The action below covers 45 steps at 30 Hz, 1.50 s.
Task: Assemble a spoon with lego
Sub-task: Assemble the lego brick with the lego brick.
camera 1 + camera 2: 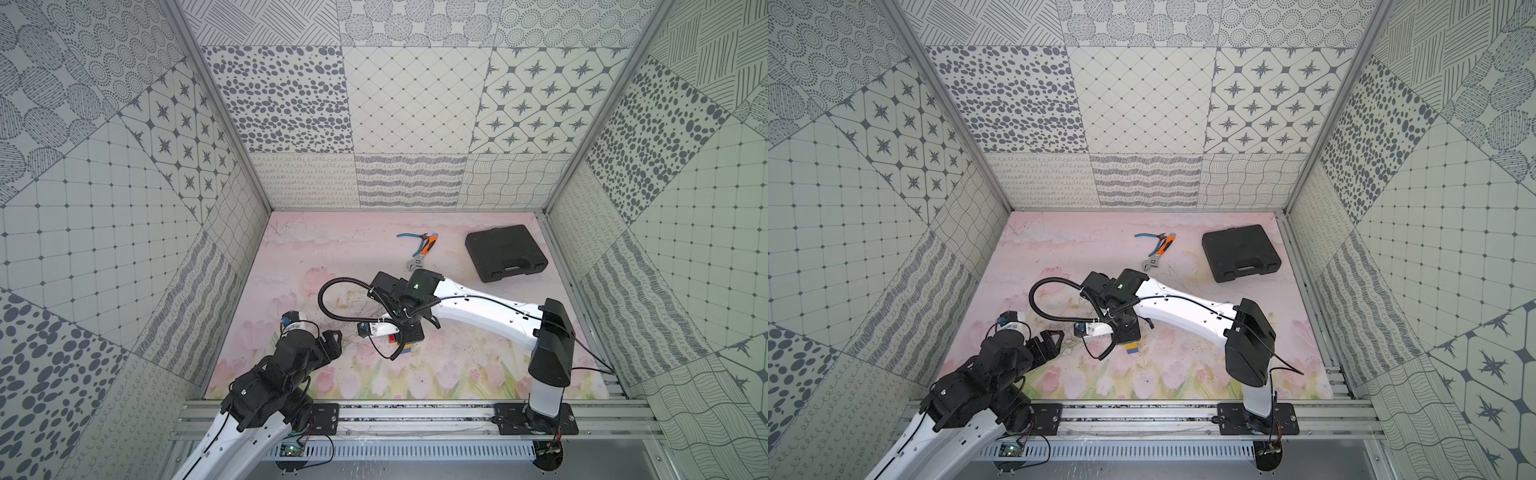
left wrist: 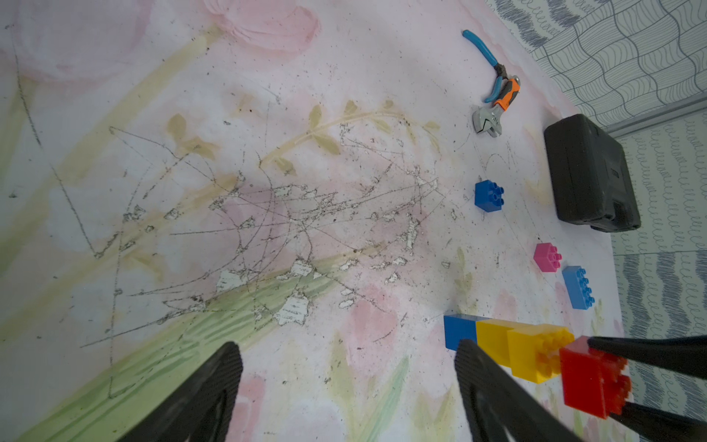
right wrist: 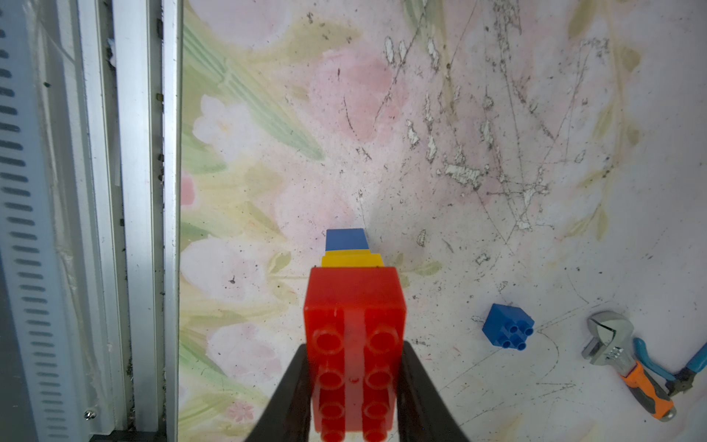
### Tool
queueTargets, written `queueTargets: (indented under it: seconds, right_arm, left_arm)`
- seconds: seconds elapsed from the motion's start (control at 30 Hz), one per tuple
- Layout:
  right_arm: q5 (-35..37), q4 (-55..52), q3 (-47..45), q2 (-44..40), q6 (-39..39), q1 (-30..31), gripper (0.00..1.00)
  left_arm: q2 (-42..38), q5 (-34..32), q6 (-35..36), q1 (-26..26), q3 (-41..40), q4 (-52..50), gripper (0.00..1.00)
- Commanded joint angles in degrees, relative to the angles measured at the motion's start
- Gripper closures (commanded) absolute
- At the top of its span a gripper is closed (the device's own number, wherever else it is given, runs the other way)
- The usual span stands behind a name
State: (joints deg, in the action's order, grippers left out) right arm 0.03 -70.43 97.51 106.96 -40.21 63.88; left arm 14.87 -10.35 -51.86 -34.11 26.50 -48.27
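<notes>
Left wrist view: spoon [image 2: 535, 352], blue-yellow-yellow row with red oblong end.

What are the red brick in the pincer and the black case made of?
The red brick looks like glossy, slightly translucent moulded plastic: light glows through its studs. The black case is likely hard matte plastic: dull textured shell, moulded handle.
</notes>
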Motion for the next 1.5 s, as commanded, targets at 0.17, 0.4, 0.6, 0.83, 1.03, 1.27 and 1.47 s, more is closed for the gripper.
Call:
queueTargets:
  seconds: [0.17,0.4,0.6,0.83,1.03,1.27,1.47]
  right_arm:
    - [-1.24,0.82,0.35,0.12,-1.52,-0.22,0.92]
    - [-1.35,1.27,-0.14,0.49,-1.70,-0.22,0.92]
    - [-1.49,1.08,-0.66,0.62,-1.57,-0.32,0.91]
    - [-1.49,2.12,-2.17,0.86,-1.44,-0.68,0.91]
    - [-1.35,2.38,-1.83,1.16,-1.63,-0.82,0.91]
    - [-1.43,2.45,-1.67,1.65,-1.98,-0.93,0.91]
    - [-1.82,2.62,-1.82,1.82,-2.24,-0.92,0.90]
  left_arm:
    - [-0.29,-0.99,0.49,-0.80,-0.13,-0.55,0.11]
    - [-0.29,-1.25,0.52,-0.99,-0.12,-0.62,0.11]
    - [-0.42,-1.51,0.43,-1.04,-0.13,-0.76,0.11]
    - [-0.39,-1.52,0.35,-1.09,-0.07,-0.73,0.10]
    - [-0.46,-1.60,0.35,-1.18,-0.09,-0.87,0.10]
    - [-0.42,-1.52,0.43,-1.32,-0.11,-0.82,0.10]
    - [-0.56,-1.60,0.52,-1.40,-0.08,-0.78,0.10]
